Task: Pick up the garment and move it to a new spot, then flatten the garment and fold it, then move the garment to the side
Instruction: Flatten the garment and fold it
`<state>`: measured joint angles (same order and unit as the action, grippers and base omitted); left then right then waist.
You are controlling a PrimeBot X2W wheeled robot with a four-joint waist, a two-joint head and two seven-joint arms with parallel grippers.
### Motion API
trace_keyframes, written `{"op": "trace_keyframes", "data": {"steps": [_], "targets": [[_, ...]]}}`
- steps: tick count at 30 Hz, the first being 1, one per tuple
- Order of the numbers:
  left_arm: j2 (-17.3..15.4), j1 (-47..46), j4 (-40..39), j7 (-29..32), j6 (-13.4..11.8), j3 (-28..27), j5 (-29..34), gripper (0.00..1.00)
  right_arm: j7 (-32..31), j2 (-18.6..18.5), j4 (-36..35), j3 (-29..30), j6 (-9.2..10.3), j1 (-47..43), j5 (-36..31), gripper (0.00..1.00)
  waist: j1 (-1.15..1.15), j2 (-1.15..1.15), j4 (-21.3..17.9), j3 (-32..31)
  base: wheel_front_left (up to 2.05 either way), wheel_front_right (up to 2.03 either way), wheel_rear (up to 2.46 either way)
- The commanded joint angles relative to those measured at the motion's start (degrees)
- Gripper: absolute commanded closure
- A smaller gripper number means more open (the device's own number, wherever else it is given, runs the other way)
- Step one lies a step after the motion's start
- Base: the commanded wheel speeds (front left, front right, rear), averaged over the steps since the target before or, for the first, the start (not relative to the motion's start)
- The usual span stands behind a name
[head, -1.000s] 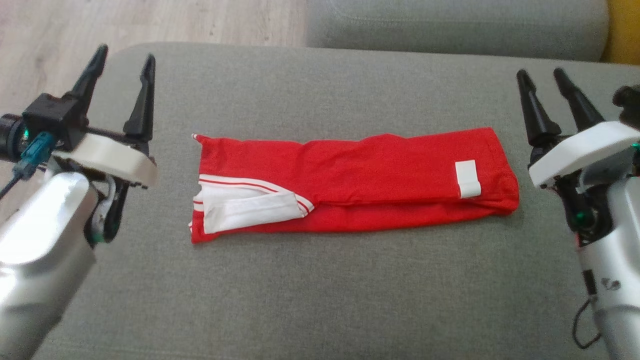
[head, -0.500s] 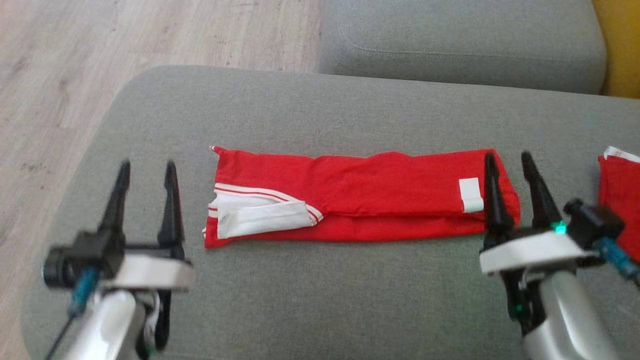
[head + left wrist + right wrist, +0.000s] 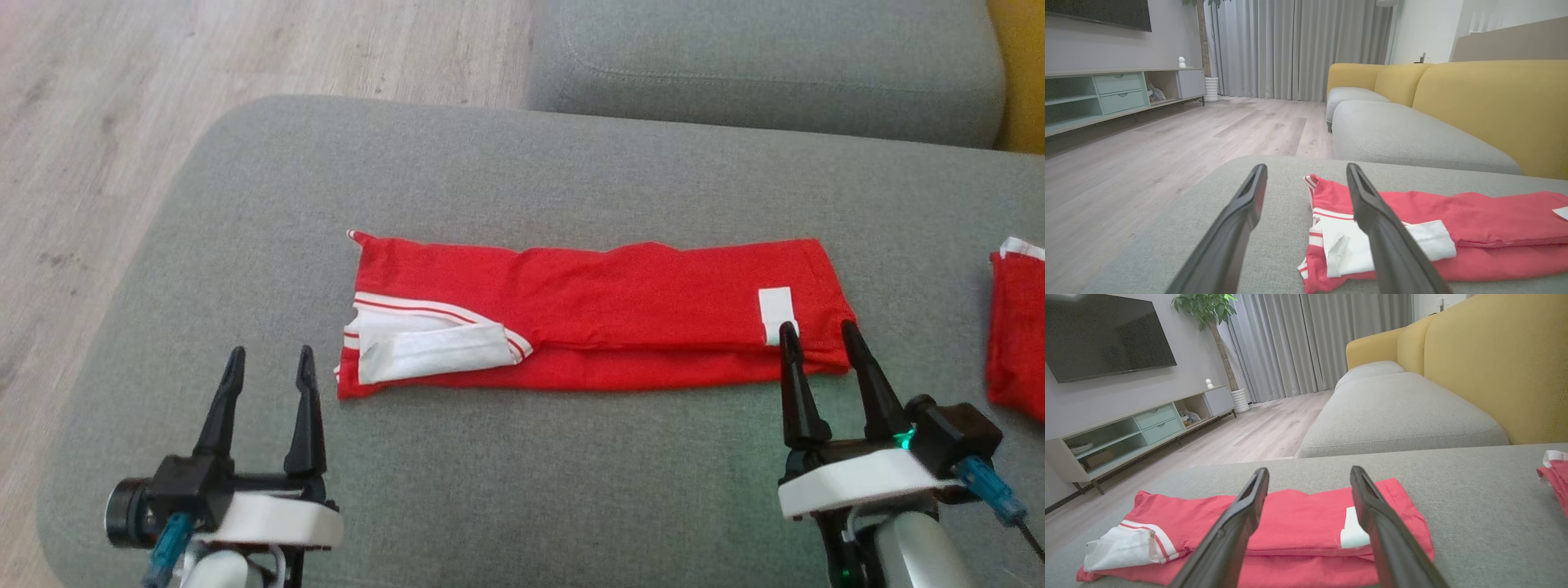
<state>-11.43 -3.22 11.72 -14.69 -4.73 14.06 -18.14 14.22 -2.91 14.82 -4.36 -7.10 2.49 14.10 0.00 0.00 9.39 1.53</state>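
Pulling back low, left claw [image 3: 271, 353] and right claw [image 3: 817, 328] gape empty by garment [image 3: 620, 302] near corners; next fold likely.

Grey cushion [image 3: 522, 490] bearing folded red garment [image 3: 637, 294], second red cloth [image 3: 1016, 327]

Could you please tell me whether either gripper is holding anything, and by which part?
Nothing is held: the left gripper and right gripper have open, empty jaws; the red garment lies free.
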Motion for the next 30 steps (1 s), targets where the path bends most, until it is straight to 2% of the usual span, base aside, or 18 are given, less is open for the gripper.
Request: {"op": "trace_keyframes", "data": {"steps": [1,7,16,24,28,29,30], "targets": [[0.0,-2.4,-1.3,-0.3,0.5,-2.7,0.8,0.00,0.8,0.0,-2.0,-1.2,-0.39,1.7,-0.1,0.00,0.00,0.00,0.1,0.3,0.00,0.00,0.00],[1.7,-4.2,-0.2,-0.3,3.4,-4.7,3.1,0.00,0.4,0.0,2.0,1.0,-0.39,5.2,-3.2,0.00,0.00,0.00,0.2,3.1,0.00,0.00,0.00],[4.1,-6.6,1.5,-0.3,6.9,-6.9,5.6,0.00,-5.9,0.0,18.7,13.9,-0.39,16.1,-6.5,0.00,0.00,0.00,1.6,7.1,0.00,0.00,0.00],[5.2,-8.3,2.1,-0.3,8.9,-8.9,7.3,0.00,-6.1,0.0,31.9,17.6,-0.39,22.8,-9.1,0.00,0.00,0.00,2.5,9.5,0.00,0.00,0.00],[5.6,-8.7,2.6,-0.3,9.6,-9.7,8.0,0.00,-5.3,0.0,37.9,16.4,-0.39,24.5,-9.1,0.00,0.00,0.00,2.6,9.6,0.00,0.00,0.00],[5.7,-8.8,2.8,-0.3,9.7,-9.8,8.2,0.00,-5.0,0.0,39.3,16.0,-0.39,24.8,-9.2,0.23,0.00,0.00,2.5,9.5,0.00,0.00,0.00],[5.7,-9.0,2.9,-0.3,9.9,-9.8,8.5,0.00,-4.5,0.0,40.4,15.9,-0.39,25.0,-9.7,0.75,0.00,0.00,2.4,9.3,0.00,0.00,0.00]]}}
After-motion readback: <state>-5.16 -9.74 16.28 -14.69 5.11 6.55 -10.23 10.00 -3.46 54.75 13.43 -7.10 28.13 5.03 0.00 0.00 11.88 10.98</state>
